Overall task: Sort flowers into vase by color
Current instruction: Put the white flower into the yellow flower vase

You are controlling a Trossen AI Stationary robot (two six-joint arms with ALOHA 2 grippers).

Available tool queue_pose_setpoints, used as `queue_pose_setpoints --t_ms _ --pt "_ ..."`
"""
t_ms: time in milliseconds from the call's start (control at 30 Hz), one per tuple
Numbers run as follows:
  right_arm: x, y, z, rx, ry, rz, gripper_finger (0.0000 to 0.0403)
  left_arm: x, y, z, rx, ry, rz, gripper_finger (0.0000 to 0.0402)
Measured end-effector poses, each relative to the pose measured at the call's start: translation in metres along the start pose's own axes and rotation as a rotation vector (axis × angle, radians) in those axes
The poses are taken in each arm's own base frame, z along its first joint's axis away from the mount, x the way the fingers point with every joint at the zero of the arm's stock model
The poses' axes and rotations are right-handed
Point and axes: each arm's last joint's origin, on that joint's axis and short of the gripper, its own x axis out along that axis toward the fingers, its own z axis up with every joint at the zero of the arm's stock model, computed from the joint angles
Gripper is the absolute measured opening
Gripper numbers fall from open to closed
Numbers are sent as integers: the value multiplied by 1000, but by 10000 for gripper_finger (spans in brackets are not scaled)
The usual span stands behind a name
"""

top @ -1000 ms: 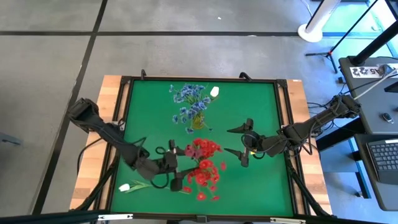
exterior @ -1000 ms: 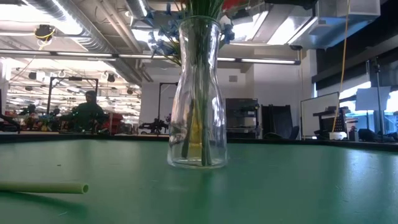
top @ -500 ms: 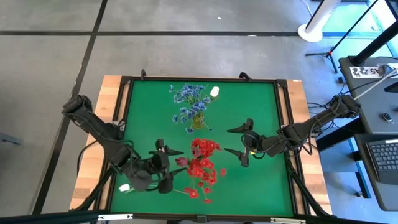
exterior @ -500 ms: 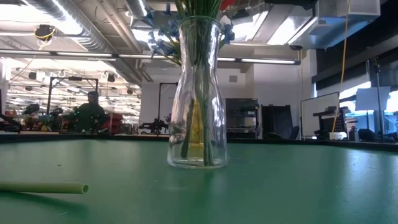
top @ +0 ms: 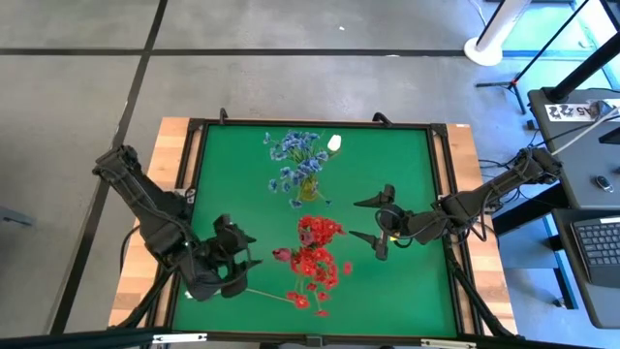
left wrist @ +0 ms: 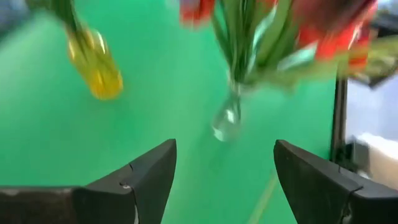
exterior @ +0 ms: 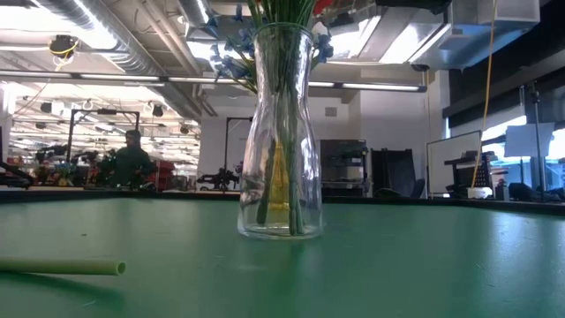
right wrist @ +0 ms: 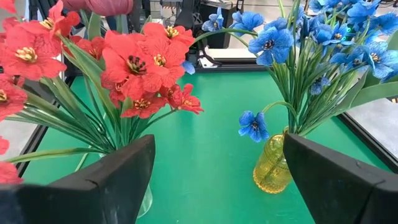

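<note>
Red blossoms (top: 315, 257) stand in a clear glass vase (exterior: 281, 132) near the table's middle. Blue blossoms (top: 298, 160) fill a yellow vase (right wrist: 273, 165) toward the far edge, with a white bud (top: 334, 142) beside them. One flower's thin stem (top: 266, 293) lies flat on the mat near the near edge; my left arm hides its bud. My left gripper (top: 237, 254) is open, just left of the red blossoms and above that stem. My right gripper (top: 373, 221) waits open, right of the red blossoms.
A raised black frame (top: 310, 124) borders the green mat (top: 387, 165). The mat is bare at its far right and near right. The lying stem's cut end (exterior: 115, 267) shows low at the near left. A person (exterior: 131, 159) sits in the room far behind the table.
My left gripper has drawn back from the red blossoms toward the table's left edge, and its arm now covers the white bud of the lying flower. The red cluster has shifted slightly. My right arm has kept still.
</note>
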Motion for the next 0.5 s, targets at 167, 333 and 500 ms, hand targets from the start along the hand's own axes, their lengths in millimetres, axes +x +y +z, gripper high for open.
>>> queue_pose_setpoints --t_ms 167,333,500 --pt "0 0 0 0 0 0 353 16 2 -25 -98 259 -38 263" --pt "0 0 0 1 -1 0 353 36 7 -66 -162 532 5 263" --pt "0 0 0 3 -2 0 353 46 4 -97 -139 649 13 263"
